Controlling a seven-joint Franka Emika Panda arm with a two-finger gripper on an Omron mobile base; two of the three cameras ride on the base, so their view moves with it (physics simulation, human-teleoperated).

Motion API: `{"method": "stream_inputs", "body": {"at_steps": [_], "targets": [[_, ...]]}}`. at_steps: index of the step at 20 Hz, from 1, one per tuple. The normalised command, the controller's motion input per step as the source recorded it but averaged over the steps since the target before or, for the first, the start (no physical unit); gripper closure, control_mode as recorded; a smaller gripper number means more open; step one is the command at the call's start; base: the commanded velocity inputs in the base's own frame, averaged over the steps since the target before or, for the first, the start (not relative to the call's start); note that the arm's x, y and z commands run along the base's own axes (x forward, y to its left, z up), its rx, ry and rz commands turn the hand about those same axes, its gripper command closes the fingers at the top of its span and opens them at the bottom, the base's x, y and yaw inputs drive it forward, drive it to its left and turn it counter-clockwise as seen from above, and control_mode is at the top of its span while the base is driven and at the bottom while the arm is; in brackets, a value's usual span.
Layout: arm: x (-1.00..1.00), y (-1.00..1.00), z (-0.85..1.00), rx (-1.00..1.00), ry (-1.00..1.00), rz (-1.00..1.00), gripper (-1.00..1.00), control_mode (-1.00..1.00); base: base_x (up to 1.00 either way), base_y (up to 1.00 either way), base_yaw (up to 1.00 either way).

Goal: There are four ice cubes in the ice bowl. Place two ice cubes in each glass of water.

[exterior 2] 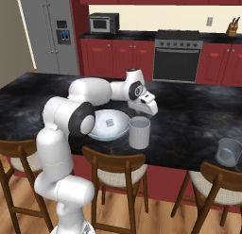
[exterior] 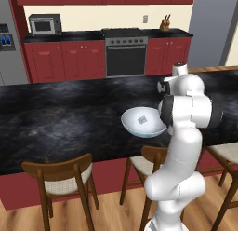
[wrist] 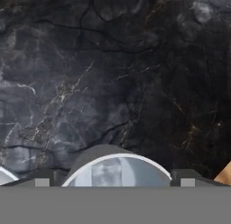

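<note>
On black marble counter (exterior 2: 198, 115), glass of water (exterior 2: 139, 132) directly under spread pincer (exterior 2: 143, 111).

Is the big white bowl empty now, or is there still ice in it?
Not empty: the ice bowl stands upright with one pale ice cube visible inside. Whether more lie behind the arm, I cannot tell.

No readable text, labels or numbers anywhere.

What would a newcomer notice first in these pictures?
Probably the white arm bent over the black marble counter, its claw hanging open just above a grey glass. Beside that glass on its left sits a wide pale bowl with one ice cube showing inside. A second glass stands far right, near the counter's edge.
</note>
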Motion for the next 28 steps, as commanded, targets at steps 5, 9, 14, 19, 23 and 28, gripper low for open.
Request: {"method": "stream_inputs", "body": {"at_steps": [5, 9, 14, 19, 23, 28], "targets": [[-0.96, 0.16, 0.04, -0.04, -0.28, 0.2, -1.0, -1.0, 0.0, 0.0, 0.0], [-0.56, 0.6, -0.15, -0.02, -0.03, 0.63, -1.0, -1.0, 0.0, 0.0, 0.0], [-0.09, 0.76, 0.0, -0.07, 0.0, 0.75, -1.0, -1.0, 0.0, 0.0, 0.0], [0.0, 0.72, 0.0, -0.02, 0.0, 0.66, -1.0, -1.0, 0.0, 0.0, 0.0], [0.16, 0.4, 0.0, 0.0, 0.0, 0.28, -1.0, -1.0, 0.0, 0.0, 0.0], [0.43, 0.53, -0.06, 0.0, 0.06, 0.01, -1.0, -1.0, 0.0, 0.0, 0.0]]}}
